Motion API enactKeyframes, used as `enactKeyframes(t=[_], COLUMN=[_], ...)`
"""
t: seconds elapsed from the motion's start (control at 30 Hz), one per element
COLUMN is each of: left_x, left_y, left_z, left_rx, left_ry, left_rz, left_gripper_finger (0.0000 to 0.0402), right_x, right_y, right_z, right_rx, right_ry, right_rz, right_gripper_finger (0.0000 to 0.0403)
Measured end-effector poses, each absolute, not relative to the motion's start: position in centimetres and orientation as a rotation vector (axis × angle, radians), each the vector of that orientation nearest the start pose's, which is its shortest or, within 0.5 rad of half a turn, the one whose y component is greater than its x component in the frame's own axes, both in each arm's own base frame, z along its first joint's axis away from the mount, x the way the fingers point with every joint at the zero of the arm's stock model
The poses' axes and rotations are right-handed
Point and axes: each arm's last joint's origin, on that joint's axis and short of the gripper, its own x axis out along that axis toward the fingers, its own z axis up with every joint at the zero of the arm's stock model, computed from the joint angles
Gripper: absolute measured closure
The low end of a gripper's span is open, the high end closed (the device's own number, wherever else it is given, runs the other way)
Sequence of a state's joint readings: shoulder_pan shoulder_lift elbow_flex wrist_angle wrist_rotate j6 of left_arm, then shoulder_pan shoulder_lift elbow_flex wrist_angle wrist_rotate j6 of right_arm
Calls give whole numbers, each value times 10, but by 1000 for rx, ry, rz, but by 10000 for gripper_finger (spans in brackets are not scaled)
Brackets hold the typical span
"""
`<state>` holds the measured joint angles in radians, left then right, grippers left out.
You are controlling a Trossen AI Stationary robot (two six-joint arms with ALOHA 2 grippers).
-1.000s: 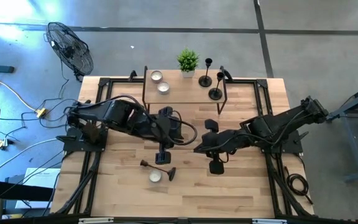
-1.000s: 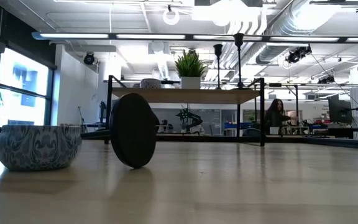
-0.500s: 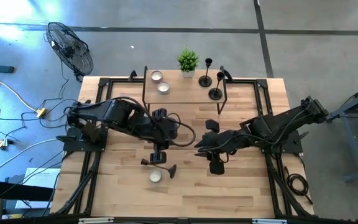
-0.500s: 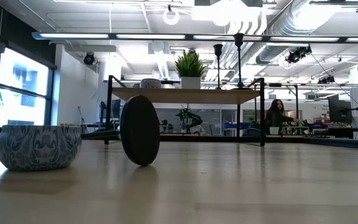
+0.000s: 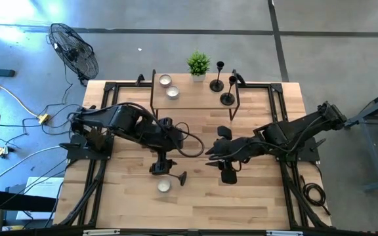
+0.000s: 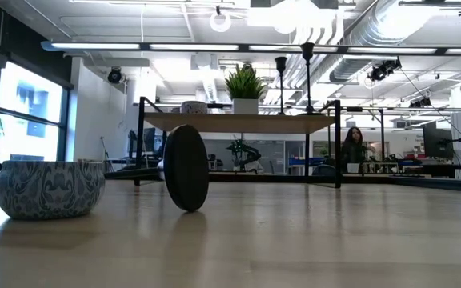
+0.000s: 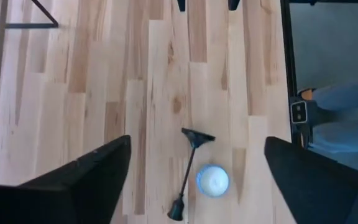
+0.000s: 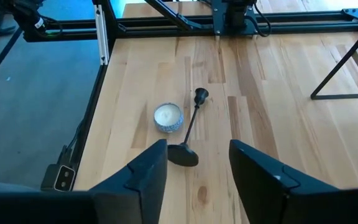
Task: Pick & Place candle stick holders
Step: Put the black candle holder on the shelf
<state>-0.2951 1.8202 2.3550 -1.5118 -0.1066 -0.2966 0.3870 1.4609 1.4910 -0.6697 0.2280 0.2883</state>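
one holder down on the worktop, two up on the shelf

and here we are, looking down on the wooden worktop (image 5: 254,196). one candlestick holder (image 5: 174,177) lies on its side near six o'clock of the worktop's middle, its round base toward four o'clock, its stem running off toward ten o'clock. right beside it, at seven o'clock of the base, sits a small patterned candle bowl (image 5: 164,186). from table height that base (image 6: 186,168) stands on edge, with the bowl (image 6: 50,189) at nine o'clock of it.

the left pincer (image 5: 161,168) hovers high over the stem end of the fallen holder, and its wrist view shows the two dark fingers (image 7: 79,180) spread wide, released, nothing between them, the holder (image 7: 188,171) lying on the boards below. the right pincer (image 5: 227,176) sits at three o'clock of the holder, well apart from it; its fingers (image 8: 145,171) stand parted too, empty.

up at twelve o'clock, a raised wooden shelf (image 5: 192,95) carries the other two candlestick holders (image 5: 217,78) (image 5: 228,92), both upright, alongside a potted plant (image 5: 198,65) and two more candle bowls (image 5: 168,86).
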Motion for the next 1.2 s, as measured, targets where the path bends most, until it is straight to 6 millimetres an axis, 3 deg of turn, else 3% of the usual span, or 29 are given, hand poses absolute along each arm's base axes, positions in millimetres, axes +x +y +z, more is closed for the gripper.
enactKeyframes(t=[0.13,0.37,0.57,0.83,1.2], left_x=[305,308,312,312,301], left_y=[-93,-110,-116,-127,-132], left_z=[455,437,393,347,280], left_rx=[-89,-80,0,-79,113], left_ry=[997,1093,1281,1497,1671], left_rz=[-64,-143,-54,-140,-50], left_gripper_finger=[12,7,7,7,7], right_x=[291,290,290,289,289], right_y=[111,111,111,111,111], right_z=[376,376,375,374,374], right_rx=[88,85,83,81,132], right_ry=[625,631,637,646,655], right_rz=[63,62,61,59,32], right_gripper_finger=[237,246,244,245,250])
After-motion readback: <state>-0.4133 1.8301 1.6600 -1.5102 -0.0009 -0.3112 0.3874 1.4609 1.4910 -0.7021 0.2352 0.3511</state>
